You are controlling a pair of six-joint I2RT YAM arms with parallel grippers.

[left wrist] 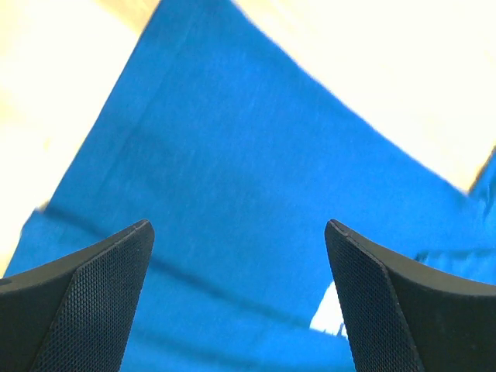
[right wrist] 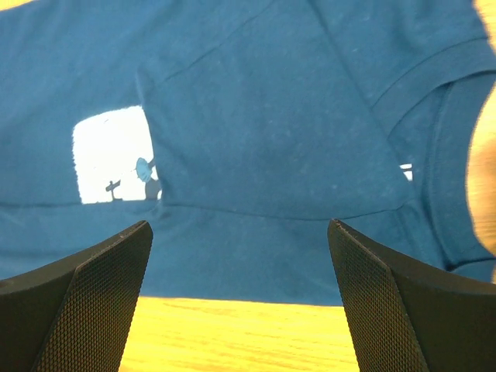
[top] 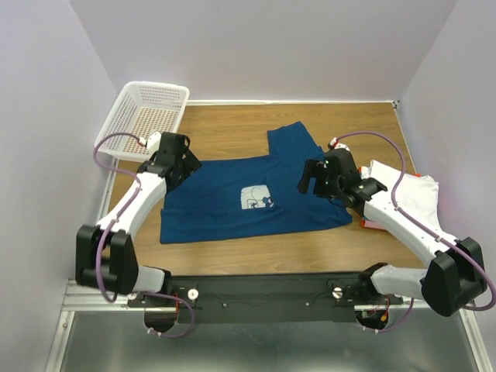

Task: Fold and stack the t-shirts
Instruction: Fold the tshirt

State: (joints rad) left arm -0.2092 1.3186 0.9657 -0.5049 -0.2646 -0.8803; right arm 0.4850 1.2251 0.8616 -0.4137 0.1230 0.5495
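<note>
The dark teal-blue tee lies partly folded on the table's middle, its white square print facing up. My left gripper is open and empty above the tee's left upper corner; in the left wrist view the left gripper hovers over blue cloth. My right gripper is open and empty over the tee's right edge. In the right wrist view the right gripper spans the cloth's near edge, with the print at the left. Folded tees, white on top with a pink edge, are stacked at the right.
A white plastic mesh basket stands at the back left corner, partly off the wooden table. Lilac walls close in the left, back and right sides. The right arm reaches over the stack of folded tees.
</note>
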